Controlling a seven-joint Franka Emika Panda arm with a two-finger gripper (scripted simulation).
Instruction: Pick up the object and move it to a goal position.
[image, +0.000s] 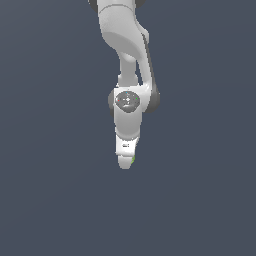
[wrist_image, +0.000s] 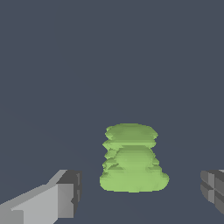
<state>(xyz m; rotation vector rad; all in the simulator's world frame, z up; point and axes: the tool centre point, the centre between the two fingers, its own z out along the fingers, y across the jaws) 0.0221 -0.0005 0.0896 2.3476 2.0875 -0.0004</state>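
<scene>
The object (wrist_image: 132, 159) is a small yellow-green bumpy blob lying on the dark grey floor. In the wrist view it sits between my two fingers (wrist_image: 65, 199), with clear gaps on both sides. My gripper (wrist_image: 140, 192) is open and holds nothing. In the exterior view the white arm points straight down and my gripper (image: 125, 162) hides almost all of the object; only a thin green sliver (image: 133, 159) shows at the gripper's edge on the exterior view's right.
The plain dark grey floor (image: 55, 190) spreads all around the arm. No other object, container or edge shows in either view.
</scene>
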